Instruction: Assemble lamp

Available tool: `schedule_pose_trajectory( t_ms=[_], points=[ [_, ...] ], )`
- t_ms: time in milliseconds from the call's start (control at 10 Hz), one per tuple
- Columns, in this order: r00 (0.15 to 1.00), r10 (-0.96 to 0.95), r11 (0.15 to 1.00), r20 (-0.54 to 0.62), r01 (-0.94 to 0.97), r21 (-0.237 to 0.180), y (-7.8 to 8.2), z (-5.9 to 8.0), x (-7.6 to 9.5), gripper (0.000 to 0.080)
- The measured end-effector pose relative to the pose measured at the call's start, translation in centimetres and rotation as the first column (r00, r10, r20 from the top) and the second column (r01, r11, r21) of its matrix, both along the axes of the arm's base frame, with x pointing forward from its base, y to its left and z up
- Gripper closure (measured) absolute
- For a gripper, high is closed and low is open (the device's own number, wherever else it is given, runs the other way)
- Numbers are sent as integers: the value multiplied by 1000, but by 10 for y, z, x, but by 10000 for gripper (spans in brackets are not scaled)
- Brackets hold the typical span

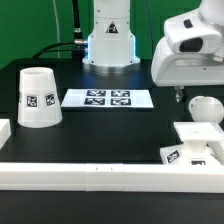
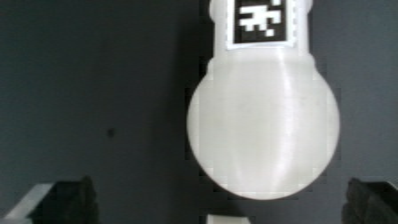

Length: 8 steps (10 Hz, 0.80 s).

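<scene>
The white bulb [image 1: 205, 108] lies on the black table at the exterior view's right, just behind the flat square base [image 1: 197, 138], which carries a tag on its front edge. In the wrist view the bulb [image 2: 263, 110] fills the middle, its round head towards the fingers and its tagged stem away from them. My gripper [image 1: 182, 94] hangs above the bulb, apart from it. It is open [image 2: 221, 206], with a dark finger [image 2: 68, 200] on each side of the bulb's head and nothing held. The tapered shade [image 1: 38, 97] stands at the exterior view's left.
The marker board [image 1: 108, 98] lies at the table's middle back. The robot's pedestal [image 1: 110, 40] stands behind it. A long white rail [image 1: 100, 176] runs along the front, and another rail piece [image 1: 5, 130] is at the left edge.
</scene>
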State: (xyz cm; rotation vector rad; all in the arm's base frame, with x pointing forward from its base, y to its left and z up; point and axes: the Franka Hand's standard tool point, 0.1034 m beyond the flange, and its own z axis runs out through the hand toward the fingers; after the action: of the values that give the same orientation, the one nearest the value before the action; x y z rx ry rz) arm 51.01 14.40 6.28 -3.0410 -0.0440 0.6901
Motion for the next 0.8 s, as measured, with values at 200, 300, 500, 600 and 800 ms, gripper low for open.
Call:
schedule_pose_trajectory(
  t_ms=[200,300,500,600,800],
  points=[
    [998,-25,999,-57,27,22,7,6,14,101],
    [992,-22,1000,-123,24,13,4,6,6,101],
    [974,-16,1000,-227,18,5,3,3,4,101],
    [979,-19,1000,-202,21,9,4,0,10,101],
    [981,-56,998,-188,61,21,11,-3,5,101]
  ],
)
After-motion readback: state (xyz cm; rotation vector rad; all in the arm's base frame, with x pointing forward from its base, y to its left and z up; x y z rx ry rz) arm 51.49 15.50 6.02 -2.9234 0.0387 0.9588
